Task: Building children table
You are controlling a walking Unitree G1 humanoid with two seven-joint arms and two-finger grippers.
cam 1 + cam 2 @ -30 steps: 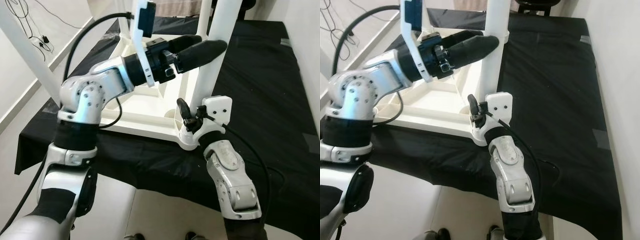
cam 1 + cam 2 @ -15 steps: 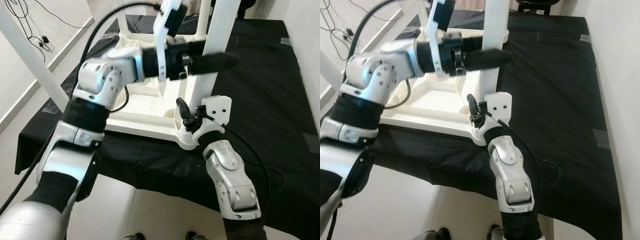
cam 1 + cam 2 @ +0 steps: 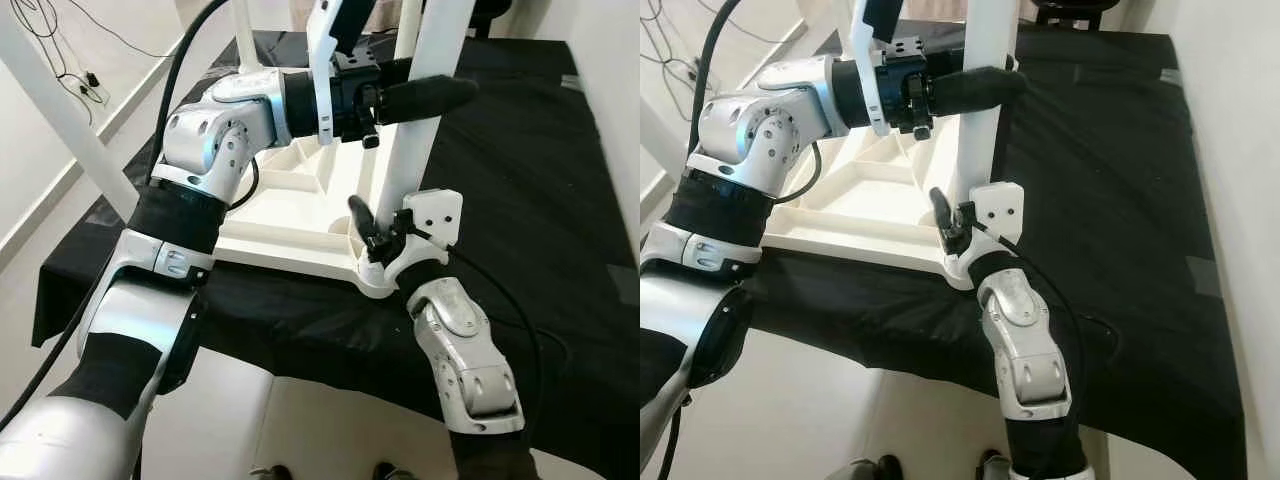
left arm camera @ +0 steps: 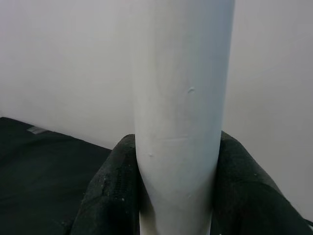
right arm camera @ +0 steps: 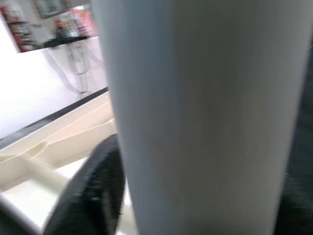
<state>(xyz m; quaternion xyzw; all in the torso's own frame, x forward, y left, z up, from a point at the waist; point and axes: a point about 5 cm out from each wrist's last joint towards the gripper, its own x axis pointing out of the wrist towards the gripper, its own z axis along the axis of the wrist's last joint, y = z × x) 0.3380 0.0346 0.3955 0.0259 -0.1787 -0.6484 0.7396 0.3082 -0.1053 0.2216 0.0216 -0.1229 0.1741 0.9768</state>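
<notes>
White children's table lies upside down on black-draped worktop, underside ribs up. Near-corner leg stands seated in socket, long axis upright, slightly tilted, pointing ceilingward. Other legs already up at far corners; assembly judged nearly done, tightening and flipping left. Left pincer pinches leg high up, fingers either side. Right pincer at leg base, open around leg, one finger alongside.

White table leg and white tabletop on plain black cloth (black pincer fingers).
</notes>
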